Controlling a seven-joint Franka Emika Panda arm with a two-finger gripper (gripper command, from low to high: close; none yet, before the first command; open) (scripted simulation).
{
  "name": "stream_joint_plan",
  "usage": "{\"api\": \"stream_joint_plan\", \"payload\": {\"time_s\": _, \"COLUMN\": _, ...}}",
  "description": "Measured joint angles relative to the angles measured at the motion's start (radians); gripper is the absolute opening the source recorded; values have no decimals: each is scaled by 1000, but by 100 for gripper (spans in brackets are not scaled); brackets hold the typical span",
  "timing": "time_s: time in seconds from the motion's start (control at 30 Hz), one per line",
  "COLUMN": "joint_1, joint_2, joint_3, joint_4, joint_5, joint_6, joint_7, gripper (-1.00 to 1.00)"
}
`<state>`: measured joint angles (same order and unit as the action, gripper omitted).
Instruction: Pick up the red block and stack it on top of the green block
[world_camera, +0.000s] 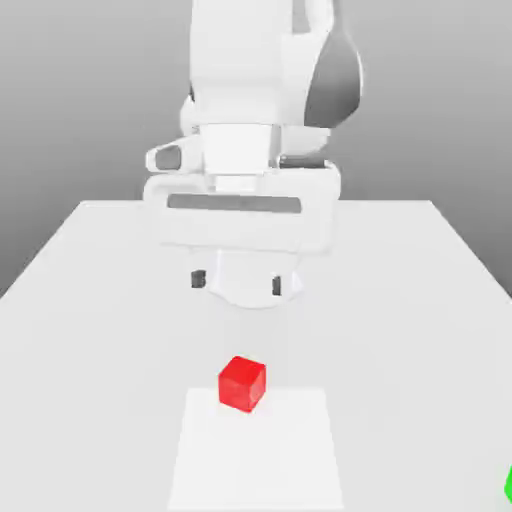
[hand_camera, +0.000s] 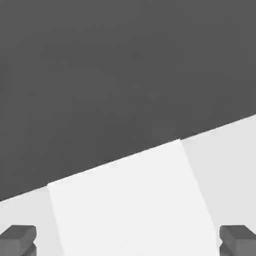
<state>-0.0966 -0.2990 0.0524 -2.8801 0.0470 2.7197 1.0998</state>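
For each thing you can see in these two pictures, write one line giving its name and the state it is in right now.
red block: resting free on the table, on the paler square patch, not held.
green block: a sliver at the exterior view's right edge, nothing stacked on it that can be seen.
gripper: jaws wide open, empty, apart from both blocks.
table: flat, white, bearing the blocks.

One red block (world_camera: 242, 384), one green block (world_camera: 508, 485), one white table (world_camera: 420, 300), one robot arm (world_camera: 260, 90).

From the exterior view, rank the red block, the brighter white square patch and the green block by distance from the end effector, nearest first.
1. Red block, just in front of the end effector.
2. Brighter white patch, under and beyond the block.
3. Green block, at the exterior view's lower right edge.
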Motion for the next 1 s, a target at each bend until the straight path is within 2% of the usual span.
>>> {"api": "stream_joint_plan", "payload": {"time_s": 0.1, "joint_1": -17, "joint_2": 191, "joint_3": 10, "joint_4": -66, "joint_5": -19, "joint_6": 149, "joint_7": 67, "gripper": 0}}
{"api": "stream_joint_plan", "payload": {"time_s": 0.3, "joint_1": 17, "joint_2": 444, "joint_3": -37, "joint_4": -54, "joint_5": -61, "joint_6": 360, "joint_7": 111, "gripper": 0}}
{"api": "stream_joint_plan", "payload": {"time_s": 0.33, "joint_1": 23, "joint_2": 463, "joint_3": -43, "joint_4": -52, "joint_5": -62, "joint_6": 377, "joint_7": 113, "gripper": -100}}
{"api": "stream_joint_plan", "payload": {"time_s": 0.57, "joint_1": 24, "joint_2": 460, "joint_3": -45, "joint_4": -52, "joint_5": -68, "joint_6": 375, "joint_7": 118, "gripper": -100}}
{"api": "stream_joint_plan", "payload": {"time_s": 0.83, "joint_1": 16, "joint_2": 197, "joint_3": -28, "joint_4": -89, "joint_5": -38, "joint_6": 149, "joint_7": 97, "gripper": -100}}
{"api": "stream_joint_plan", "payload": {"time_s": 1.0, "joint_1": 66, "joint_2": 235, "joint_3": 10, "joint_4": 45, "joint_5": -109, "joint_6": 54, "joint_7": -15, "gripper": -100}}
